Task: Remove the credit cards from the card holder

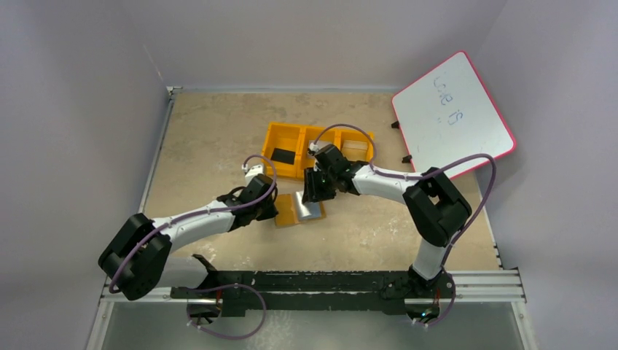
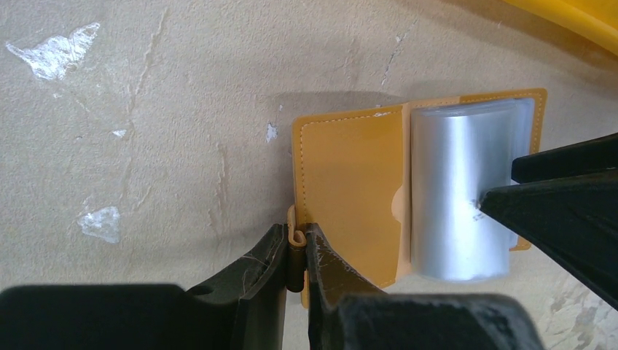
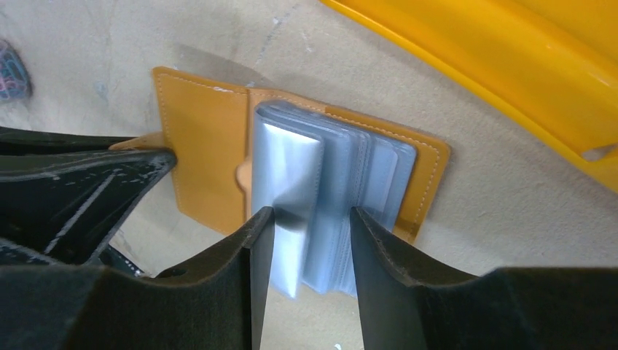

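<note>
Beige, scuffed tabletop (image 1: 218, 131) fills the middle of the top view. A white board with a pink rim (image 1: 452, 113) leans at the upper right, clear of both arms. An orange tray (image 1: 271, 131) with three compartments sits at the centre. A black block (image 1: 283, 155) lies in its left compartment, and something pale I cannot identify lies in the right one.

Just below the tray the tan card holder (image 2: 350, 189) lies open and flat on the table. The right arm's wrist hides the tray's middle compartment from above and part of the holder.

On the holder's right half stands a stack of silvery-blue pockets (image 2: 455, 197). I cannot tell single credit cards apart inside them.

The right gripper (image 3: 310, 215) straddles this stack, one finger on each side and jaws partly apart. Whether it squeezes the stack I cannot tell. The left gripper (image 2: 295, 251) is pinched closed on a small tab (image 2: 295, 239) at the holder's lower left edge.
</note>
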`<state>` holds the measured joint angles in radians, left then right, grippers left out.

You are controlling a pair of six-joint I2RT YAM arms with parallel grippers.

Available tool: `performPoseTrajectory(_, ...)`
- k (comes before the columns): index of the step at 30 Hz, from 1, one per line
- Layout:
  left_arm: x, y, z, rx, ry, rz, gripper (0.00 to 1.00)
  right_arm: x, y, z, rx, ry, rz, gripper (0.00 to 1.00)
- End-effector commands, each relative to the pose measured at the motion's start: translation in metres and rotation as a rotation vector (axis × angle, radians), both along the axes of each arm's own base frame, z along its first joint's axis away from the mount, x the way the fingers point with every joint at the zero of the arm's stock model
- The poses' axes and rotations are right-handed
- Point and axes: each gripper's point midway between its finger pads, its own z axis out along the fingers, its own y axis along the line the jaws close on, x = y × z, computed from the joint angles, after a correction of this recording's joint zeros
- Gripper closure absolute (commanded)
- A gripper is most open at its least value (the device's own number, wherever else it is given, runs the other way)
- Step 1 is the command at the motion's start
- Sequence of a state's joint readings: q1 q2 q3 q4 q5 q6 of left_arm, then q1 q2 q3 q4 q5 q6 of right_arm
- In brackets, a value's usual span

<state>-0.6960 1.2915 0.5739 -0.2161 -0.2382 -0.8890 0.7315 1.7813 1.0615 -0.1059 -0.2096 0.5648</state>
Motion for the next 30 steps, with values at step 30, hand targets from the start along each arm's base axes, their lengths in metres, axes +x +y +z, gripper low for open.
performPoseTrajectory(30, 0.011, -0.005, 0.019, -0.028, -0.062, 0.014, 0.79, 0.005, 0.036, 0.017, 0.090, -0.012, 0.092, 0.53)
